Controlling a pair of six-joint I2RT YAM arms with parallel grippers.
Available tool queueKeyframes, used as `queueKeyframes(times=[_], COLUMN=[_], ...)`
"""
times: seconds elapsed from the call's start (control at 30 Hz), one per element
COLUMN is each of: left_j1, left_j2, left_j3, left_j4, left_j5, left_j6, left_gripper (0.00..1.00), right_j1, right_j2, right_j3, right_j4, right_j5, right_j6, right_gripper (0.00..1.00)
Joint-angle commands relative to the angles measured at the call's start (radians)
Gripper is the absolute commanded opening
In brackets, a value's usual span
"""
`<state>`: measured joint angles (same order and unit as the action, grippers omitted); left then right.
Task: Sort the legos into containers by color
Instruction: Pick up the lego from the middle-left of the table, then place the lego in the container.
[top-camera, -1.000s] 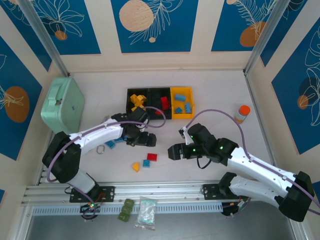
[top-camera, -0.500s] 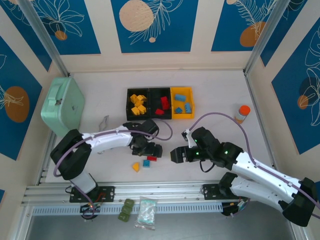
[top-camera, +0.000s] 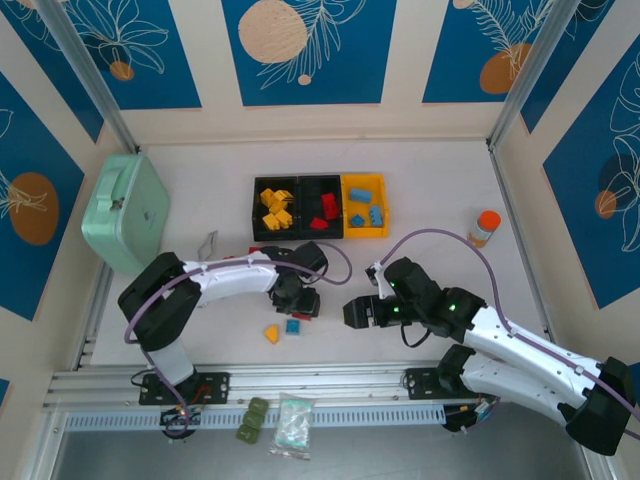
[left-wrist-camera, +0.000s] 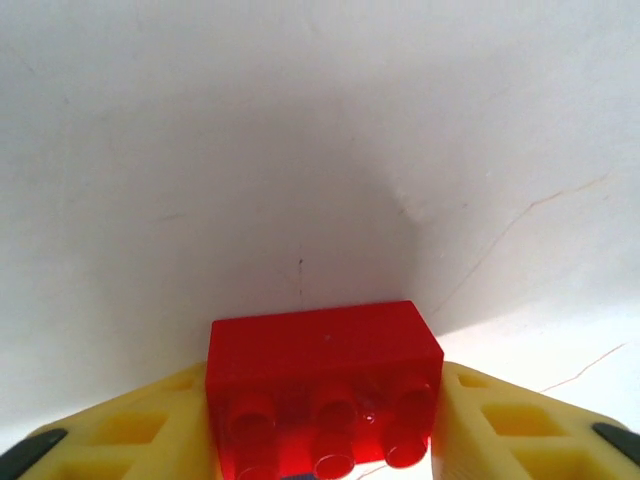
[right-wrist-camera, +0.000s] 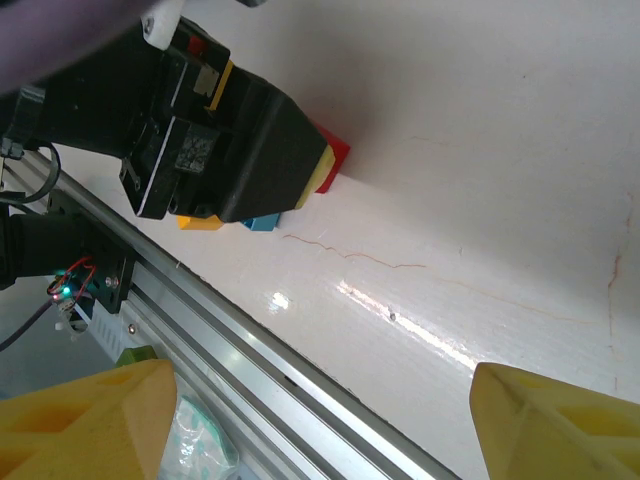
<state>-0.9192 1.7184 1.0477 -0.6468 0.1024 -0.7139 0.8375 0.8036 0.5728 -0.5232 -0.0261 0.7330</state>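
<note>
My left gripper (top-camera: 303, 303) is down on the table, shut on a red lego (left-wrist-camera: 322, 375). Both yellow fingers (left-wrist-camera: 130, 430) press its sides, studs facing the camera. The same red lego (right-wrist-camera: 333, 152) pokes out beside that gripper in the right wrist view. A blue lego (top-camera: 293, 326) and a yellow lego (top-camera: 271, 333) lie just in front of it. My right gripper (top-camera: 352, 312) hovers open to the right with nothing between its fingertips (right-wrist-camera: 90, 420). The containers sit at the back: the left black bin (top-camera: 257, 210) holds yellow legos, the middle black bin (top-camera: 320, 179) red ones, the yellow-orange bin (top-camera: 383, 205) blue ones.
A mint green case (top-camera: 125, 208) stands at the left and an orange-capped bottle (top-camera: 485, 227) at the right. Olive green blocks (top-camera: 252, 420) and a clear bag (top-camera: 293, 425) lie beyond the aluminium rail (top-camera: 320, 380) at the front. A small metal clip (top-camera: 208, 243) lies behind the left arm.
My left gripper swung from the bins down and right to the red lego and closed on it. My right arm shifted slightly and stayed open.
</note>
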Motion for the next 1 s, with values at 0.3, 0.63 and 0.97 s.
queueKeyframes(times=[0.3,0.63,0.97], left_j1=[0.087,0.213,0.279], left_j2=[0.01,0.161,0.357], left_j3=[0.201,0.545,0.865], left_j4=[-0.106,-0.226,-0.298], left_j5=[-0.053,-0.08,-0.102], left_j6=[0.139,0.284,0.335], left_gripper=[0.44,0.43,0.43], right_j1=[-0.024,-0.04,-0.044], right_j2=[-0.062,-0.064,-0.043], right_j3=[-0.004,-0.016,0.013], right_j4=[-0.021,0.006,0.055], right_j5=[0.027,0.063,0.24], right_j6=[0.007,0.04,0.113], right_gripper=[0.77,0.77,0.77])
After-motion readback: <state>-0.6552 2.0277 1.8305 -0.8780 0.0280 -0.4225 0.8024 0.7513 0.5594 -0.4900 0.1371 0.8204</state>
